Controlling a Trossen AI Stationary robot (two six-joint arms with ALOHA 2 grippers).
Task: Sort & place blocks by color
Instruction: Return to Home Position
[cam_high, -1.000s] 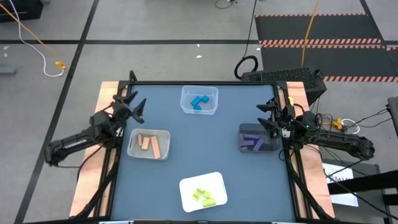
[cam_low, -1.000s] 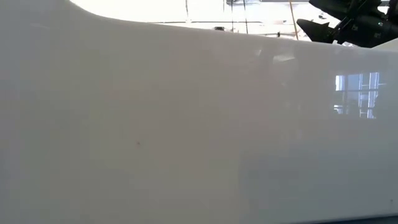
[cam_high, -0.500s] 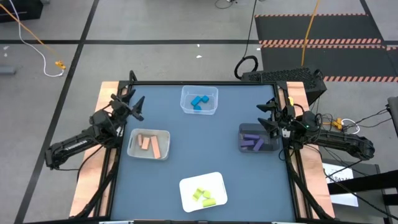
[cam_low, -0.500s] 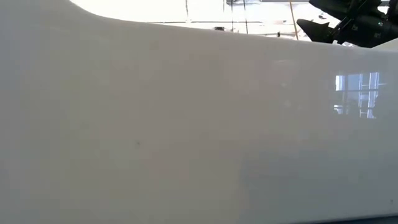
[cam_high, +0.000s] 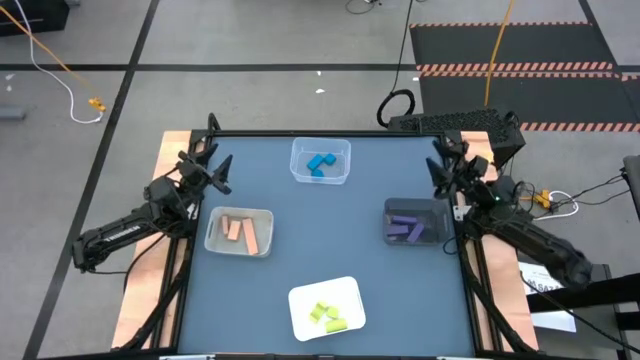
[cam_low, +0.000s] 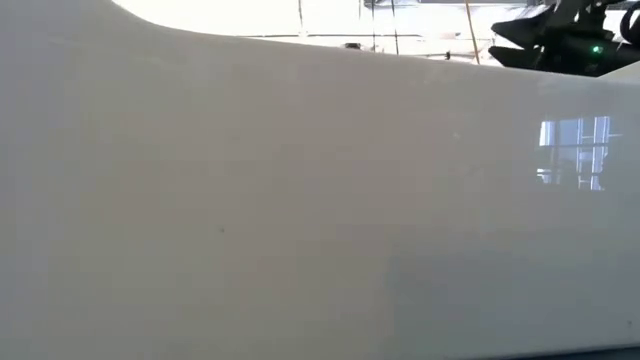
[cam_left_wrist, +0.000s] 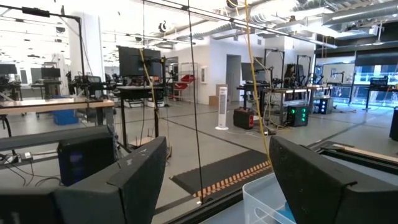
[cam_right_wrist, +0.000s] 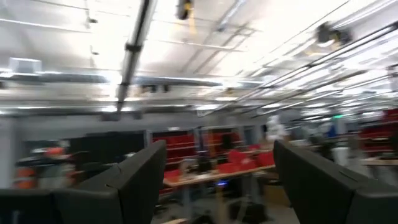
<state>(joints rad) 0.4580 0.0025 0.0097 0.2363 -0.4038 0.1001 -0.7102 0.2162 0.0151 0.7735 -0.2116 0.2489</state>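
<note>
Blue blocks (cam_high: 320, 163) lie in a clear bin at the table's far middle. Tan blocks (cam_high: 240, 231) lie in a clear bin at the left. Purple blocks (cam_high: 405, 229) lie in a dark bin at the right. Yellow-green blocks (cam_high: 325, 316) lie on a white tray near the front. My left gripper (cam_high: 212, 166) is open and empty over the table's far left, beyond the tan bin. My right gripper (cam_high: 445, 165) is open and empty at the table's far right edge, beyond the purple bin; its fingers also show in the right wrist view (cam_right_wrist: 214, 180).
The white tray's wall (cam_low: 300, 200) fills the low view. The clear bin's corner (cam_left_wrist: 267, 199) shows in the left wrist view. Bare blue table (cam_high: 330, 230) lies between the four bins. A black frame edges the table.
My right gripper has drawn back from over the purple bin toward the table's far right edge and tipped upward. It stays open. My left gripper has moved slightly toward the far edge. No block has moved.
</note>
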